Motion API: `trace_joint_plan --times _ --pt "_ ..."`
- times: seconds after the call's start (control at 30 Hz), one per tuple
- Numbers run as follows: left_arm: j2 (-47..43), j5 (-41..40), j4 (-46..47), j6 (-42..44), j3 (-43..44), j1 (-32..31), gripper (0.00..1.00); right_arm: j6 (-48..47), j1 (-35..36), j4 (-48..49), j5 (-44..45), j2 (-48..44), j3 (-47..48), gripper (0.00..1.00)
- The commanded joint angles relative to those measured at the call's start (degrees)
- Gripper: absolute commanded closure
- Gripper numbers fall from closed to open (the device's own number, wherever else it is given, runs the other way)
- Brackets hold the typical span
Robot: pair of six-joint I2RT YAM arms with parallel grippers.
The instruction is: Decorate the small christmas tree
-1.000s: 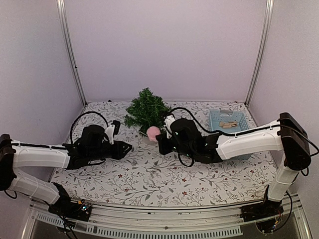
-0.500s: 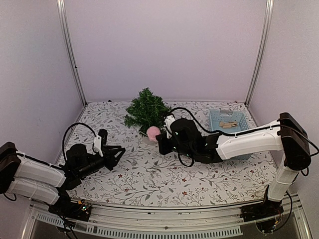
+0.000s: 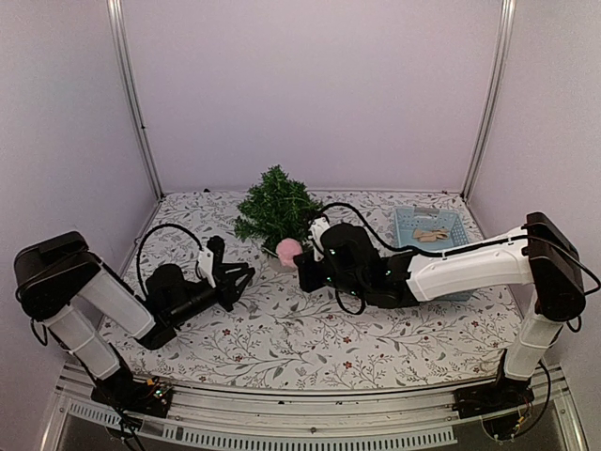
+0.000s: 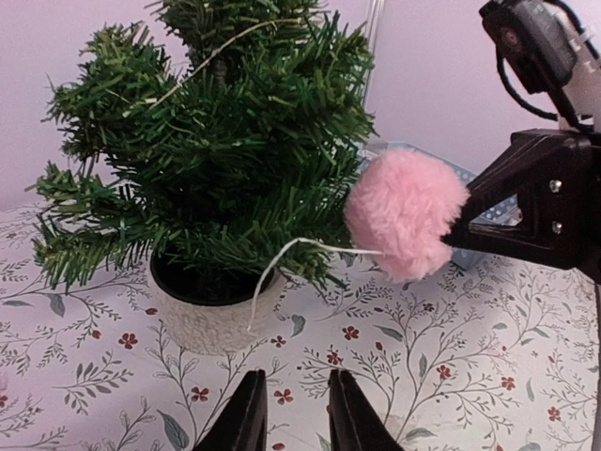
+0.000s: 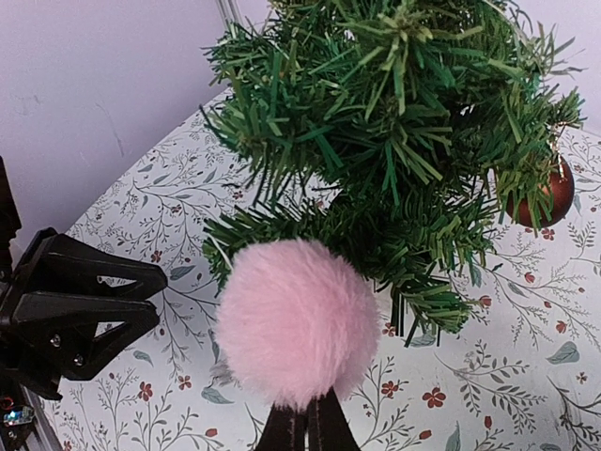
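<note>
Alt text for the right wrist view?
The right gripper holds a fluffy pink pom-pom by the lower branches of the small christmas tree. A red bauble hangs on the tree's right; the left gripper sits at far left.

No writing, label, brand or number can be read in any view. The rough white pot [image 4: 211, 324] of the small christmas tree [image 4: 225, 141] is plain, and the white tablecloth [image 3: 282, 338] carries only printed grey leaves and red flowers.
</note>
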Motion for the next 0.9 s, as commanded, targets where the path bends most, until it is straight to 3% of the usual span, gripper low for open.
trace_joint_plan --times 0.0,0.43,0.87 --pt "6.67 1.04 10.55 1.92 2.19 -0.54 0.76 0.19 0.12 -0.84 0.76 1.18 1.65 1.00" --pt "20.40 0.66 20.03 3.22 6.34 -0.54 0.81 0.12 0.09 -0.84 0.91 1.23 1.53 1.00" --pt "23.00 -2.37 20.56 4.48 8.88 -0.36 0.86 0.09 0.08 -0.93 1.08 1.13 1.52 1.00"
